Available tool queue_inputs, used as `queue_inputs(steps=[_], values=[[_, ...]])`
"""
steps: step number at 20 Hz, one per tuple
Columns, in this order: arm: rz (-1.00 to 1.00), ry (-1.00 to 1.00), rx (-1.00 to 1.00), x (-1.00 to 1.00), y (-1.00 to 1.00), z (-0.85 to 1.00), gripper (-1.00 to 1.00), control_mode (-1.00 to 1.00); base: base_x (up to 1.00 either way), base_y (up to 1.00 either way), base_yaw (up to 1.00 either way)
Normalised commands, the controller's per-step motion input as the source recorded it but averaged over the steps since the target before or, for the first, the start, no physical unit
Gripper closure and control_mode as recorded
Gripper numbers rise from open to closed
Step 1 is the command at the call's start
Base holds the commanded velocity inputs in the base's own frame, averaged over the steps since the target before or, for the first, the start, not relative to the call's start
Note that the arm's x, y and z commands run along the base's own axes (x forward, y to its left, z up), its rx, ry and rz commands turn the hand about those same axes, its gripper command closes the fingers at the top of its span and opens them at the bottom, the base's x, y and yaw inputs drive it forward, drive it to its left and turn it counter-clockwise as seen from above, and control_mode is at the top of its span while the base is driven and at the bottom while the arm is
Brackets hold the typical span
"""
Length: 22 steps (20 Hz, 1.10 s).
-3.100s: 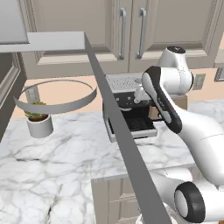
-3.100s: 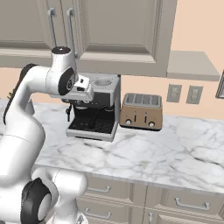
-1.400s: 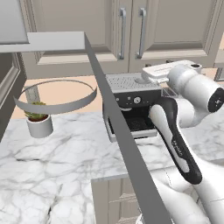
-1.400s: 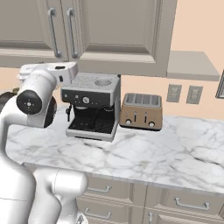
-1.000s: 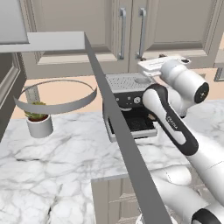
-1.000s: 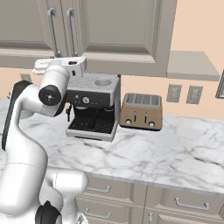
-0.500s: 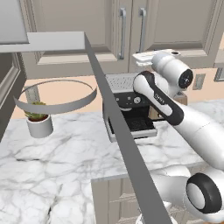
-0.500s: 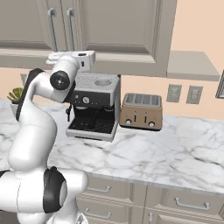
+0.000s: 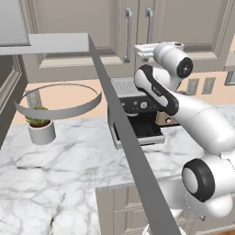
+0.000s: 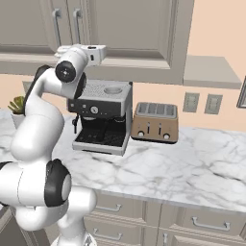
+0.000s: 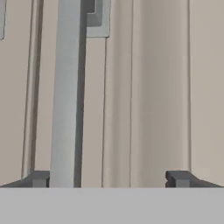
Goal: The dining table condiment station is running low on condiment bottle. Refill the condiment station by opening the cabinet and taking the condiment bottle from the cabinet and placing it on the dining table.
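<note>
The cabinet (image 9: 105, 27) (image 10: 129, 29) is a beige wall unit, and both panelled doors are shut. Its silver bar handles (image 9: 129, 34) (image 10: 56, 26) run vertically near the middle seam. My gripper (image 9: 143, 49) (image 10: 97, 51) is raised to the cabinet's lower edge, facing the doors. In the hand view my gripper (image 11: 107, 179) is open. One bar handle (image 11: 65, 96) stands close ahead, just inside the left fingertip (image 11: 38, 178). Nothing is held. The condiment bottle is hidden behind the closed doors. The dining table is out of view.
A silver coffee machine (image 9: 137, 114) (image 10: 101, 115) stands on the marble counter (image 10: 182, 173) right under my hand, a toaster (image 10: 155, 121) beside it. A potted plant (image 9: 40, 128) sits at the left. A grey slanted beam (image 9: 124, 137) crosses the left base view. Drawers (image 10: 110, 206) lie below.
The arm has swung up from in front of the coffee machine, and the hand now sits at the cabinet's lower edge by the handles. The jaws stayed open.
</note>
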Motion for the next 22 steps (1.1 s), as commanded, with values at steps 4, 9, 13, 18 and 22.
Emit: queue_inputs(steps=[4,9,13,18,22], values=[[0.00,0.01,0.00,0.22,0.02,0.02,1.00,-1.00,0.00,0.00,0.00],[0.00,0.00,0.00,0.19,0.01,0.00,1.00,-1.00,0.00,0.00,0.00],[0.00,0.02,0.00,0.06,0.06,0.00,1.00,-1.00,0.00,0.00,0.00],[0.00,0.01,0.00,0.00,0.01,0.00,1.00,-1.00,0.00,0.00,0.00],[0.00,0.00,0.00,0.01,0.00,0.00,1.00,-1.00,0.00,0.00,0.00]])
